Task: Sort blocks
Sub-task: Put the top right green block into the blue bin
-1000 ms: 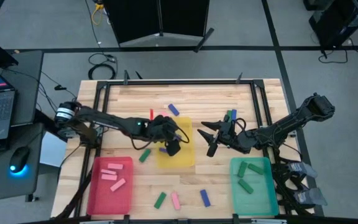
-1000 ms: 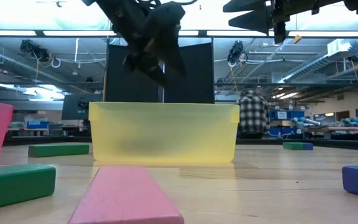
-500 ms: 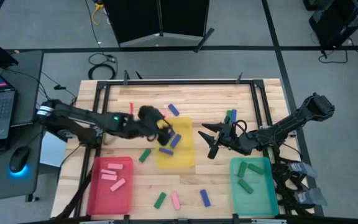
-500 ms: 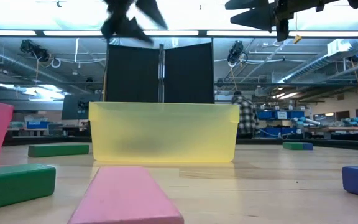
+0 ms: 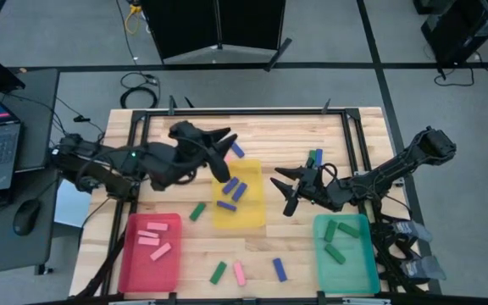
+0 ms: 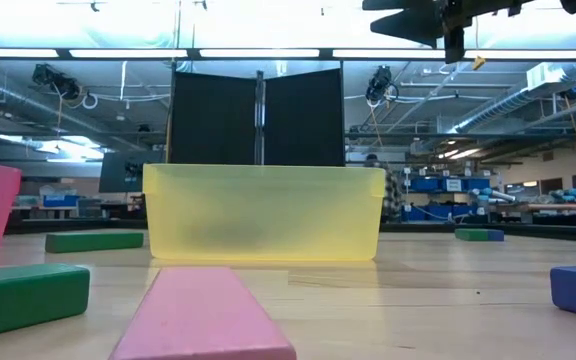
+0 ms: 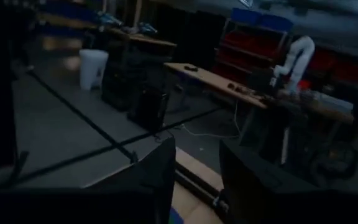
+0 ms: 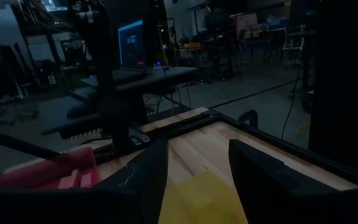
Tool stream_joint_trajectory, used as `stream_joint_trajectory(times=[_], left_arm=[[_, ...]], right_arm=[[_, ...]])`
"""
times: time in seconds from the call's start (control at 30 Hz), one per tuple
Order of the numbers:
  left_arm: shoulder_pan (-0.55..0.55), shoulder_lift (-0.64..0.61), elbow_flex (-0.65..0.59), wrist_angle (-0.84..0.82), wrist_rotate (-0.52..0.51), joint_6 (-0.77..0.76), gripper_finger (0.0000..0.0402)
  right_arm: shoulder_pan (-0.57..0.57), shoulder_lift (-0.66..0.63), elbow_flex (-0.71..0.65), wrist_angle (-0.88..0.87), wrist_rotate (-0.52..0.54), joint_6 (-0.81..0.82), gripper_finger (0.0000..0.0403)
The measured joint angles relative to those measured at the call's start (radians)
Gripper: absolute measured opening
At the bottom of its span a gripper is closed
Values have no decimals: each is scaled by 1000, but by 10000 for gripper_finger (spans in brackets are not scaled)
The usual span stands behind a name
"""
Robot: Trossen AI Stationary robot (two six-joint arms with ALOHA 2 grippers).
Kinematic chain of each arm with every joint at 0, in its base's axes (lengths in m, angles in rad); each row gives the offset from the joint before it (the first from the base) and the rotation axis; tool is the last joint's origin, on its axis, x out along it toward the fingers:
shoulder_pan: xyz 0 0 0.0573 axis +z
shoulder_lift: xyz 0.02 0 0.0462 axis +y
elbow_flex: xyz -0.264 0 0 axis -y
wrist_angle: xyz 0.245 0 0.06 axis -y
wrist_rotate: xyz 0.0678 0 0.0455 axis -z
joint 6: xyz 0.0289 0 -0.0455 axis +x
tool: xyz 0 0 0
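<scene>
Small pink, green and blue blocks lie on the wooden table. Three blue blocks (image 5: 238, 191) lie in the yellow tray (image 5: 252, 216). My left gripper (image 5: 224, 155) hangs above the table just beyond the tray's far left corner, open, with nothing between its fingers (image 7: 160, 180). My right gripper (image 5: 285, 189) hovers to the right of the yellow tray, open and empty, and also shows high up in the low view (image 6: 418, 20). A blue block (image 5: 237, 150) lies flat beside the left gripper. A green block (image 5: 197, 212) lies left of the tray.
The red tray (image 5: 134, 271) at the near left holds pink blocks. The teal tray (image 5: 364, 267) at the near right holds green ones. A green (image 5: 219, 271), a pink (image 5: 239, 273) and a blue block (image 5: 279, 269) lie near the front edge. Two more blocks (image 5: 315, 158) lie behind my right gripper.
My left gripper has risen from over the yellow tray and drawn back toward the table's far left, leaving the low view. Blue blocks that it covered now show in the tray. My right gripper has stayed in place.
</scene>
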Motion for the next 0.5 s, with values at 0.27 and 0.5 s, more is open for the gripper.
stream_joint_trajectory(times=[0.27, 0.5], left_arm=[[-49, 122, 237, -75, -5, 154, 120], [-61, 148, 281, -130, -78, 209, 120]], right_arm=[[-9, 0, 0, 9, 4, 3, 168], [-9, 0, 0, 12, 43, 3, 162]])
